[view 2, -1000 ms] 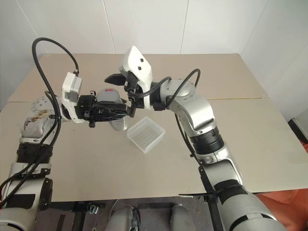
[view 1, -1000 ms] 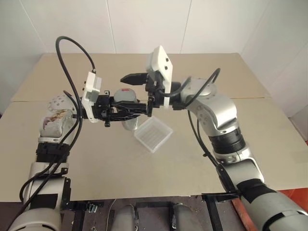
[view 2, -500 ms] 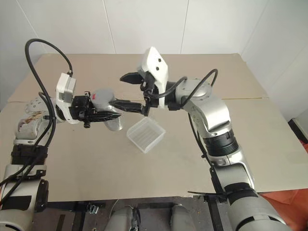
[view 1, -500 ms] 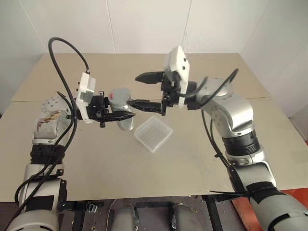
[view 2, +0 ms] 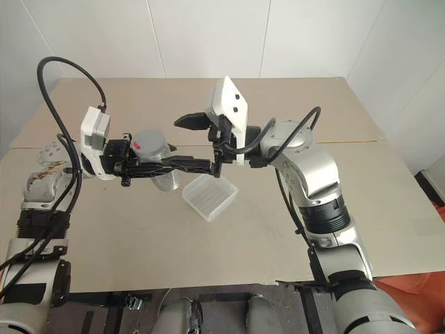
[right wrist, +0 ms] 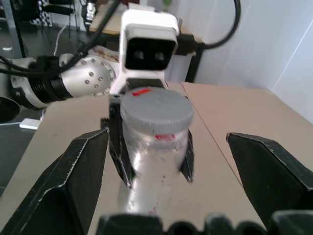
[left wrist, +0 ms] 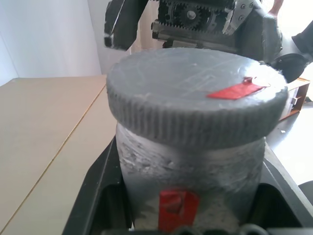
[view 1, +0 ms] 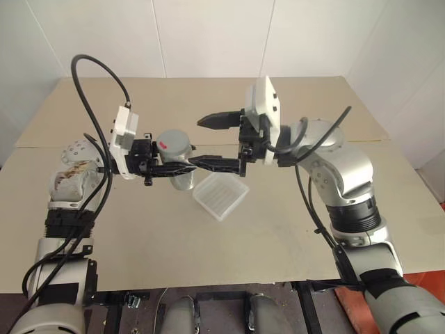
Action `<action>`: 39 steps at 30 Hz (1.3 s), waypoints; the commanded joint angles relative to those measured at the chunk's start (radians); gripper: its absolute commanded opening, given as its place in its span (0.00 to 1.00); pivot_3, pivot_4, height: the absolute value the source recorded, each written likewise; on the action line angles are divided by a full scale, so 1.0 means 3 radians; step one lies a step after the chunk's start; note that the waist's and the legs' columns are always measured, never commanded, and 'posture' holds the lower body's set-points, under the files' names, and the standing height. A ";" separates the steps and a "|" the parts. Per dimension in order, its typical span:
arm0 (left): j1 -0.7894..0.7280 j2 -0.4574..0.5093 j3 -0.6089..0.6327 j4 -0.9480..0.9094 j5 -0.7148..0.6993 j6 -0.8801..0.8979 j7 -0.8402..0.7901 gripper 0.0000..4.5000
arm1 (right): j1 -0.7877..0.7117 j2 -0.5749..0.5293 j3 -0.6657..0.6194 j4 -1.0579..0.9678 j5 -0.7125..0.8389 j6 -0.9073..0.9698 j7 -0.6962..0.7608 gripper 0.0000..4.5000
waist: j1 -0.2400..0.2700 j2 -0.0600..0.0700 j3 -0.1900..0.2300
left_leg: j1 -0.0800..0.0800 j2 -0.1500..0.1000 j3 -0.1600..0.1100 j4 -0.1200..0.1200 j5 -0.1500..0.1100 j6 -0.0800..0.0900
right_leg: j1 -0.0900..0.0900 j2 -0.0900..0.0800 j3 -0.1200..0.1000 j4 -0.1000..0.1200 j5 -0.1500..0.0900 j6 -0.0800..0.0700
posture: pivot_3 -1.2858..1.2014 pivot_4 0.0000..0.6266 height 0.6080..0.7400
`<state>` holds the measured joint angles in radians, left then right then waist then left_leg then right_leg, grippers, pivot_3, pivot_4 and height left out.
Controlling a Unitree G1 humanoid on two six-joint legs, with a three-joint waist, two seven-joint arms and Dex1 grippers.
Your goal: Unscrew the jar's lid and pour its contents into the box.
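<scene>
Jar [view 1: 177, 156], greyish and cylindrical, held upright in the air on the left, clamped round its body by the left pincer [view 1: 175, 168], whose two black fingers are closed on it from either side. It sits above the tan table [view 1: 292, 229], just left of the box. A grey ribbed lid [view 1: 173, 142] is on the jar, apparently screwed on, with a red mark on top; a second red mark shows on the jar's side in the left wrist view.

To the right and lower, the box [view 1: 222, 195], a shallow clear square tray with a ribbed bottom, lies flat on the table, apart from the jar.

Further right, the right pincer [view 1: 201, 142] points towards the jar with its fingers spread wide apart, one above and one below, holding nothing. Its tips are near the lid but do not touch it.

The step in hand looks like gripping the lid to unscrew it. To do it well, the right pincer should likely come level with the lid's ribbed edge, centre the cap between its fingers, and close on the lid alone, not on the jar's neck or the left fingers. The left pincer needs a firm hold so the jar does not turn with the cap.

No brand, label or readable writing shows; the red marks carry no legible letters.
</scene>
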<state>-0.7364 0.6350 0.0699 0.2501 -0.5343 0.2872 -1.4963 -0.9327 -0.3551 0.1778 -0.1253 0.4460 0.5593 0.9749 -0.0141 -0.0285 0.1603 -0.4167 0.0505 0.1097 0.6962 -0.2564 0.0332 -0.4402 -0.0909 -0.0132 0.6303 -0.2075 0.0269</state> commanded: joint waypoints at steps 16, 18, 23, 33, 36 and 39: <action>-0.0012 -0.0024 0.0021 -0.0153 -0.0051 -0.0035 0.0033 0.45 | -0.0327 0.0326 0.0169 0.0111 -0.0132 0.0134 -0.0269 1.00 | 0.0000 0.0000 0.0000 | 0.0000 0.0000 0.0000 0.0000 0.0000 0.0000 | 0.0000 0.0000 0.0000 0.0000 0.0000 0.0000 | 0.52 0.24 1.00; -0.0003 -0.0025 0.0021 -0.0164 -0.0053 -0.0031 0.0040 0.45 | -0.0334 0.0337 0.0175 0.0123 -0.0128 0.0147 -0.0263 1.00 | 0.0000 0.0000 0.0000 | 0.0000 0.0000 0.0000 0.0000 0.0000 0.0000 | 0.0000 0.0000 0.0000 0.0000 0.0000 0.0000 | 0.52 0.24 1.00; 0.0004 -0.0025 0.0019 -0.0175 -0.0053 -0.0027 0.0051 0.45 | -0.0355 0.0359 0.0185 0.0161 -0.0126 0.0154 -0.0246 0.88 | 0.0000 0.0000 0.0000 | 0.0000 0.0000 0.0000 0.0000 0.0000 0.0000 | 0.0000 0.0000 0.0000 0.0000 0.0000 0.0000 | 0.52 0.24 1.00; 0.0033 -0.0006 0.0005 -0.0184 -0.0032 -0.0056 0.0048 0.45 | -0.0451 0.0407 -0.0013 0.0217 0.0085 0.0346 -0.0243 0.61 | 0.0000 0.0000 0.0000 | 0.0000 0.0000 0.0000 0.0000 0.0000 0.0000 | 0.0000 0.0000 0.0000 0.0000 0.0000 0.0000 | 0.52 0.24 1.00; 0.0055 0.0015 -0.0013 -0.0179 0.0003 -0.0086 0.0032 0.45 | -0.0522 0.0385 -0.0234 0.0269 0.0268 0.0510 -0.0295 0.61 | 0.0000 0.0000 0.0000 | 0.0000 0.0000 0.0000 0.0000 0.0000 0.0000 | 0.0000 0.0000 0.0000 0.0000 0.0000 0.0000 | 0.52 0.24 1.00; 0.0097 0.0052 -0.0012 -0.0149 0.0052 -0.0136 0.0032 0.45 | -0.0544 0.0295 -0.0491 0.0309 0.0362 0.0611 -0.0445 0.61 | 0.0004 0.0000 0.0000 | 0.0000 0.0000 0.0000 0.0000 0.0000 0.0000 | 0.0000 -0.0001 -0.0001 0.0000 0.0000 0.0000 | 0.52 0.24 1.00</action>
<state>-0.7011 0.6318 0.0573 0.2248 -0.5197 0.2648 -1.4833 -1.0779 -0.2531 0.0964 -0.0151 0.5249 0.7298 0.8673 -0.0128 -0.0285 0.1603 -0.4167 0.0504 0.1098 0.6962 -0.2564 0.0332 -0.4401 -0.0912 -0.0135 0.6301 -0.2074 0.0268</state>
